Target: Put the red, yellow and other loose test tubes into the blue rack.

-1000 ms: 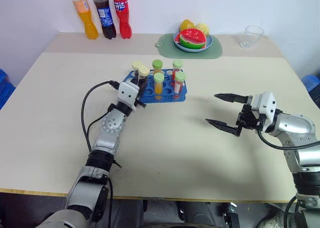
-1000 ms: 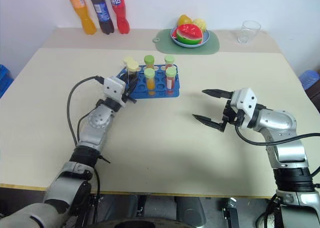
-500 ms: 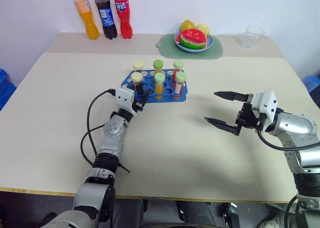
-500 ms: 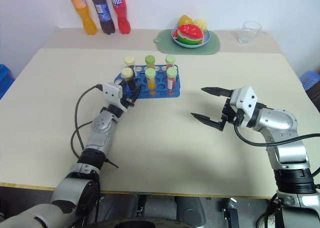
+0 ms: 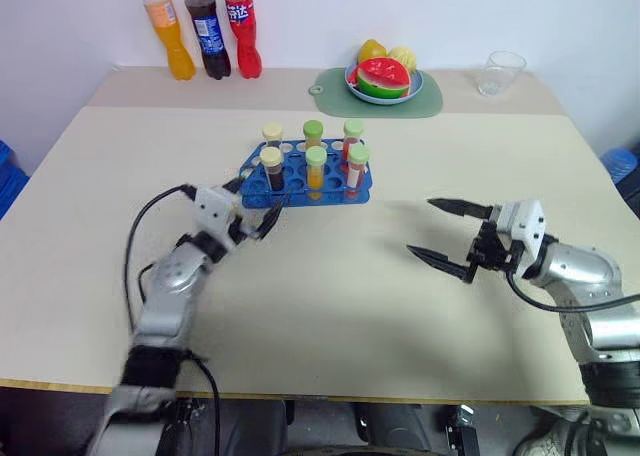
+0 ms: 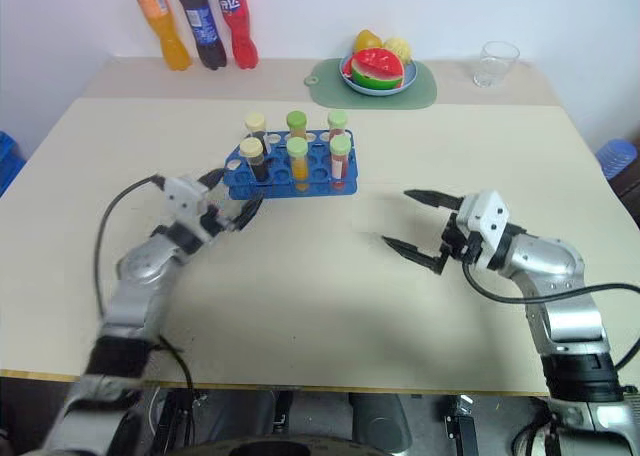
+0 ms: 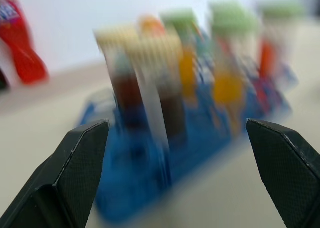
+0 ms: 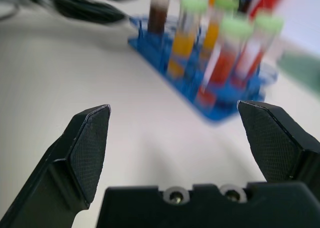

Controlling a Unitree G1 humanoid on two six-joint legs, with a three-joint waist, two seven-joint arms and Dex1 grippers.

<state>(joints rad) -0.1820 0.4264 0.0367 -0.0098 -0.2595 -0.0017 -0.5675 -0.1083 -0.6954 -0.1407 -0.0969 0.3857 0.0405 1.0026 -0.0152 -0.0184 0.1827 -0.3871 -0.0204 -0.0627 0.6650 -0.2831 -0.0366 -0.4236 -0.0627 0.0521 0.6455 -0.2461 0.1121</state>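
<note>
The blue rack stands mid-table with several capped test tubes upright in its holes. Among them are a dark brown tube at the front left, a yellow-orange tube and a red tube. Every tube I see stands in the rack. My left gripper is open and empty, just short of the rack's front left corner and apart from it. The left wrist view shows the rack blurred ahead, between the fingers. My right gripper hovers open and empty to the right of the rack.
Three soda bottles stand at the back left by the wall. A green mat with a plate of fruit lies at the back, and a clear cup to its right.
My left gripper opened, let go of the dark brown tube now standing in the rack's front left hole, and drew back to the left. My right gripper sank slightly.
</note>
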